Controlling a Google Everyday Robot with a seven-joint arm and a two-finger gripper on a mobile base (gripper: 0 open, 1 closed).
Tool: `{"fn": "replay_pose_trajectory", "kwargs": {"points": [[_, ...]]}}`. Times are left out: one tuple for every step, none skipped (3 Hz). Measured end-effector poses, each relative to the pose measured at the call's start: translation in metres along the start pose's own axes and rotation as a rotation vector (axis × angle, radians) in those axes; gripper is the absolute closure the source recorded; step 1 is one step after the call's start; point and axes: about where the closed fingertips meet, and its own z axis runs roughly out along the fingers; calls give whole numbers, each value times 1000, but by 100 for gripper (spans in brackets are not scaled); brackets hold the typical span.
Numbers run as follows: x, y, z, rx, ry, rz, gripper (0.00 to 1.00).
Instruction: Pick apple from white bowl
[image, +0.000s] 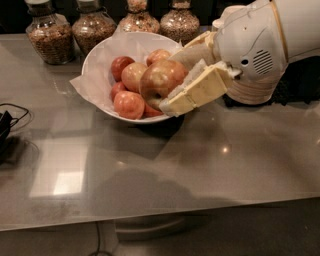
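Observation:
The white bowl (100, 65), wide and lined with crumpled white paper, stands on the grey counter at the upper left and holds several apples. My gripper (176, 80) comes in from the right and is shut on the apple (161, 79), a large rosy red one with pale yellow streaks. The apple hangs above the bowl's right side, lifted off the pile. One cream finger (197, 94) lies under and in front of it, the other behind it. The rest of the pile stays in the bowl, with a pale apple (133, 76) to the left of the held one.
Several glass jars (48, 36) of grains or nuts stand in a row behind the bowl. A stack of off-white disposable bowls (255, 89) sits behind my arm at the right. A black cable (11, 120) lies at the counter's left edge.

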Motion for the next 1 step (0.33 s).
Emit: {"fn": "replay_pose_trajectory", "kwargs": {"points": [[0,0,0,0,0,0,100]]}}
